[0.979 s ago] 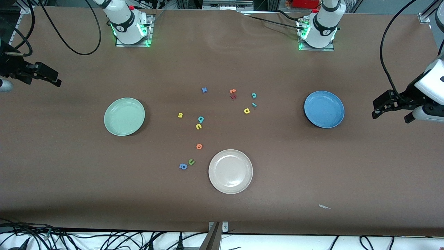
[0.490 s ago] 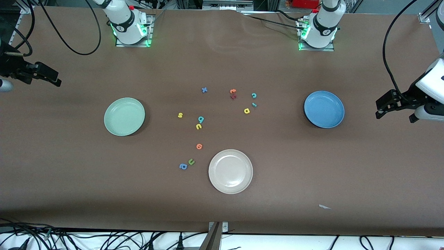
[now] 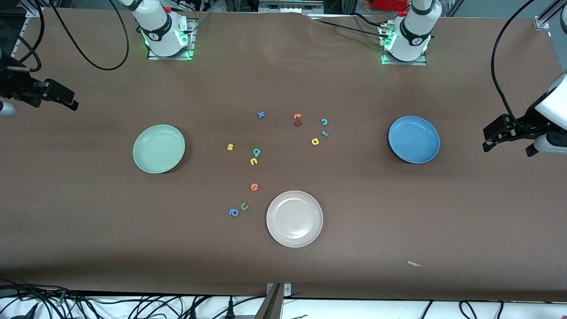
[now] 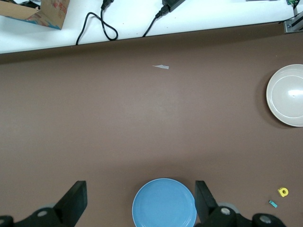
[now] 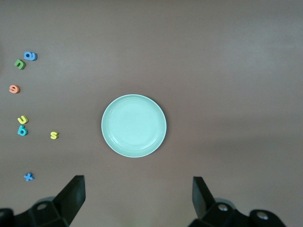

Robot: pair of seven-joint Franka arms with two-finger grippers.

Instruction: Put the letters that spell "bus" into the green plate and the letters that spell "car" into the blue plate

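Observation:
The yellow s [image 3: 230, 147], teal b [image 3: 256, 152] and yellow u [image 3: 253, 161] lie mid-table, also in the right wrist view: s [image 5: 54, 135], b [image 5: 22, 131], u [image 5: 22, 120]. The teal c [image 3: 324, 122], teal r [image 3: 324, 133] and yellow a [image 3: 315, 141] lie closer to the blue plate [image 3: 414, 139] [image 4: 163, 203]. The green plate [image 3: 158, 149] [image 5: 134, 125] holds nothing. My left gripper [image 3: 507, 151] [image 4: 140, 201] hangs open over the table's left-arm end. My right gripper [image 3: 53, 105] [image 5: 137, 198] waits open over the right-arm end.
A cream-white plate [image 3: 294, 218] sits nearest the front camera. Around it lie an orange letter [image 3: 254, 187], a green u [image 3: 244, 206] and a blue round letter [image 3: 233, 212]. A blue x [image 3: 261, 114] and orange letters [image 3: 297, 116] lie farther back. A paper scrap [image 3: 414, 264] lies near the front edge.
My left gripper has drifted away from the blue plate toward its own end of the table. The right arm and all letters have stayed put.

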